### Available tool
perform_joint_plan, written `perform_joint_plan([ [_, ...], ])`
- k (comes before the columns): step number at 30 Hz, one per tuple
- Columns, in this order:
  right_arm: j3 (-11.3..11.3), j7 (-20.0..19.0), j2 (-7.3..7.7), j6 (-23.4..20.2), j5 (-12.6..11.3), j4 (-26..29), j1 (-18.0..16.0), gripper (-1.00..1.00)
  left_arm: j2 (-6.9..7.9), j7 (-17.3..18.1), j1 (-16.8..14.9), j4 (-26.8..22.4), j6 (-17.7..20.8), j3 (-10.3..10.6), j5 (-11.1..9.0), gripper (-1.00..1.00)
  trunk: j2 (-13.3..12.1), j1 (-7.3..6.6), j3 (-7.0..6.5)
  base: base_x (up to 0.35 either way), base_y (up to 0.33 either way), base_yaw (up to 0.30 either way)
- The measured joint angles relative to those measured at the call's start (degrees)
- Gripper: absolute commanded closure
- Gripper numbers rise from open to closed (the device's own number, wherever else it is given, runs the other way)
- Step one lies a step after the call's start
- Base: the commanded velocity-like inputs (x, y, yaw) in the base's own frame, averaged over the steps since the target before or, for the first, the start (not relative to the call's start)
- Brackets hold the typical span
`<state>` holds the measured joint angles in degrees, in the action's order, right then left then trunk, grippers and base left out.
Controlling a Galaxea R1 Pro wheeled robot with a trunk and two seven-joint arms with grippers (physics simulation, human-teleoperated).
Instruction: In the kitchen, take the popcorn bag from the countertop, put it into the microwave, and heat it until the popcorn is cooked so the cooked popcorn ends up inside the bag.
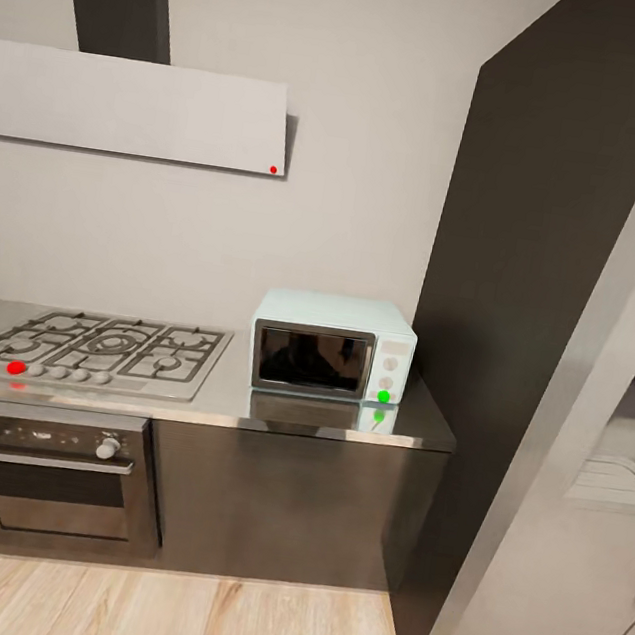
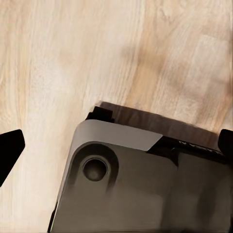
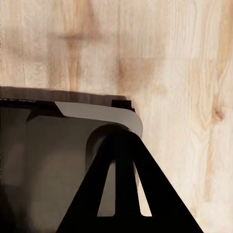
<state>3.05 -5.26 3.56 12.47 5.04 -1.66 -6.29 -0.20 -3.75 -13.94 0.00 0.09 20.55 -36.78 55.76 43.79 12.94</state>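
Note:
The pale mint-blue microwave (image 1: 332, 345) stands on the grey steel countertop (image 1: 424, 423) of the kitchen, to the right of the hob, its dark glass door closed and a green dot lit at its lower right corner. The popcorn bag and the popcorn are out of view. In the left wrist view my left gripper (image 2: 116, 145) is open, with its dark fingertips (image 2: 9, 150) far apart above my grey base and the wood floor. In the right wrist view my right gripper (image 3: 121, 138) is shut, its fingers meeting in a dark wedge with nothing held between them.
A gas hob (image 1: 101, 346) sits left of the microwave, with a dark oven (image 1: 48, 472) below it and a flat white hood (image 1: 135, 107) above. A tall dark cabinet (image 1: 524, 286) and a pale fridge front (image 1: 582, 516) close off the right side. Light wood floor (image 1: 165, 614) lies in front.

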Motion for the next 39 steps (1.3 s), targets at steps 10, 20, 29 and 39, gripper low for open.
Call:
perform_joint_plan([
  [10,0.3,0.1,-0.25,-0.3,-0.2,0.0,0.2,1.00,-0.29,1.4,0.0,0.0,0.4,0.2,4.6,-1.00,0.0,0.00,0.00,0.000,0.000,0.000],
  [20,0.2,0.1,-0.92,-0.4,0.4,0.3,0.1,1.00,0.30,1.2,0.0,-0.3,-0.8,0.2,5.0,-1.00,0.0,0.00,0.00,0.000,0.000,0.000],
  [29,0.2,0.1,-1.38,-0.4,0.5,0.4,0.1,1.00,0.63,1.2,0.0,-0.3,-0.8,0.2,5.2,-1.00,0.0,0.00,0.00,0.000,0.000,0.000],
  [39,0.2,0.1,-1.38,-0.4,0.5,0.4,0.1,1.00,0.64,1.2,0.0,-0.3,-0.8,0.2,5.2,-1.00,0.0,0.00,0.00,0.000,0.000,0.000],
])
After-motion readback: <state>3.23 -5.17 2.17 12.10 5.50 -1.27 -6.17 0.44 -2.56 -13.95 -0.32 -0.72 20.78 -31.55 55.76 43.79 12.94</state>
